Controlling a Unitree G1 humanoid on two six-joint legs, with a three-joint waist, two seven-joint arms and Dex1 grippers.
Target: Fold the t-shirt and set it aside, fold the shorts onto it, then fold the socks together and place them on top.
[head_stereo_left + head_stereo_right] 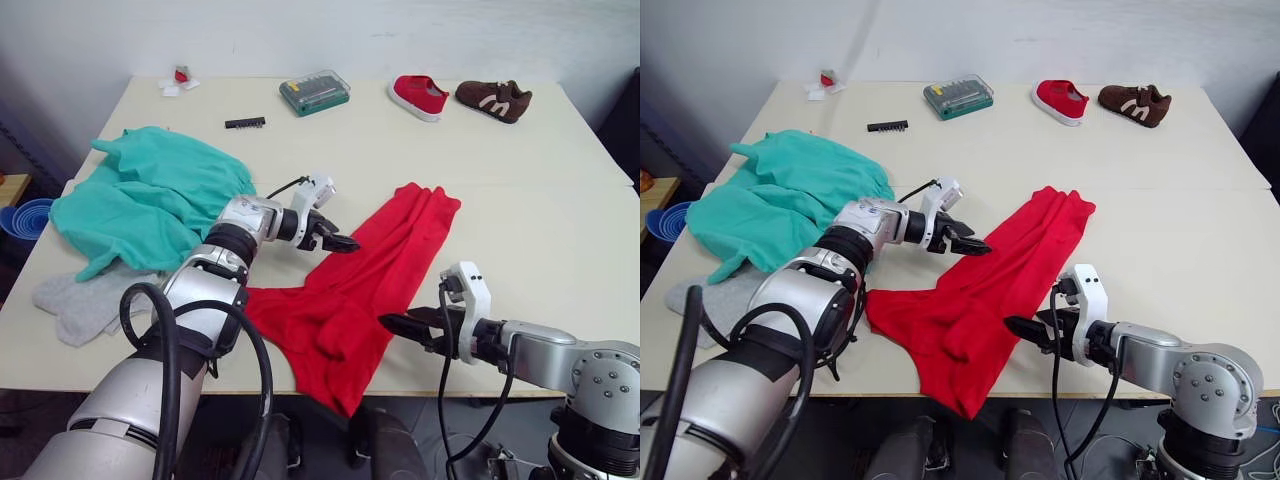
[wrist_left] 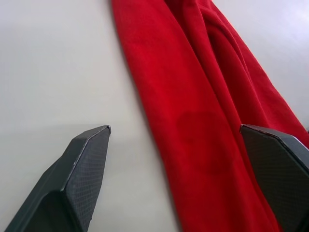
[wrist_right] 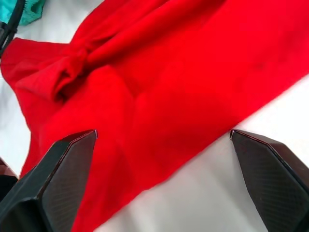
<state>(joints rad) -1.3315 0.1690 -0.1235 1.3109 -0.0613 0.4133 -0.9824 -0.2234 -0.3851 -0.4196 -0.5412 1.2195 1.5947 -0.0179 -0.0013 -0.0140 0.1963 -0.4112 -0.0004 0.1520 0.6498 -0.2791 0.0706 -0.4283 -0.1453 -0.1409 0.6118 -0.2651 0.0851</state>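
Spread fingers (image 3: 58,179) frame the crumpled t-shirt (image 3: 159,96).

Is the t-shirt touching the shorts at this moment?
Apart. In the right eye view, bare table shows between the teal shorts and the red t-shirt; the left arm crosses that gap.

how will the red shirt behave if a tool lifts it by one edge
Likely floppy: the shirt lies bunched in soft folds and droops over the table edge. Probably light, so it should drag along rather than hold shape. It may slide easily.
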